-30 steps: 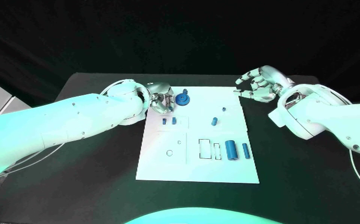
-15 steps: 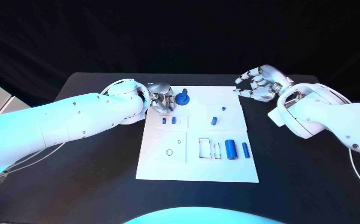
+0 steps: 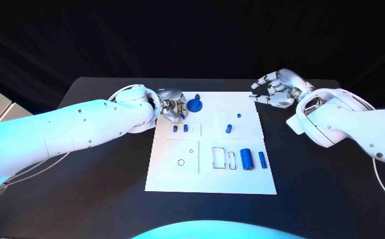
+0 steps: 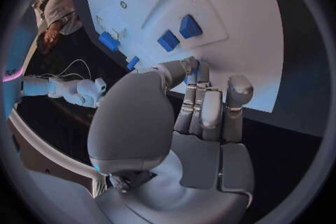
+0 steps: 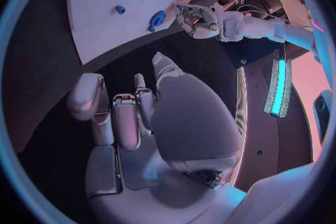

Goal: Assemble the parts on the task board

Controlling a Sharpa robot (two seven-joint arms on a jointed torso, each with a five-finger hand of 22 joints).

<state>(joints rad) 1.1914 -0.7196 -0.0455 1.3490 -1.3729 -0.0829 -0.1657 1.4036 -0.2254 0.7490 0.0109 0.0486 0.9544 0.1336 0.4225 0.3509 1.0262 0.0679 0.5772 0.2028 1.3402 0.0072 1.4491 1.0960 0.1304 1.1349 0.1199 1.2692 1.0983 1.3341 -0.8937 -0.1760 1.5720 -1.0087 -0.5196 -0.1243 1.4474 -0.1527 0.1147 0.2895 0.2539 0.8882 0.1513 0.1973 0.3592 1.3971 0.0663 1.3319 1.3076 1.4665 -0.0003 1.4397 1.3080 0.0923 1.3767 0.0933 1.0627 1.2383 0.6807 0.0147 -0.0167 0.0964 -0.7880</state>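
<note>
Head view: left hand [image 3: 171,107] over task board [image 3: 210,180] far-left corner, fingers curled beside a round blue part [image 3: 195,105]; a grip cannot be confirmed. Right hand [image 3: 277,90] off the board's far-right corner, curled, empty. Left wrist view: fingers [image 4: 210,115] curled at board edge, two blue blocks [image 4: 179,33] near.

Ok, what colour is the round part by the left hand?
Blue; the round part shows best in the head view.

Black table [image 3: 96,178] — dark backdrop behind; glowing light strip [image 5: 279,83] off to side.
</note>
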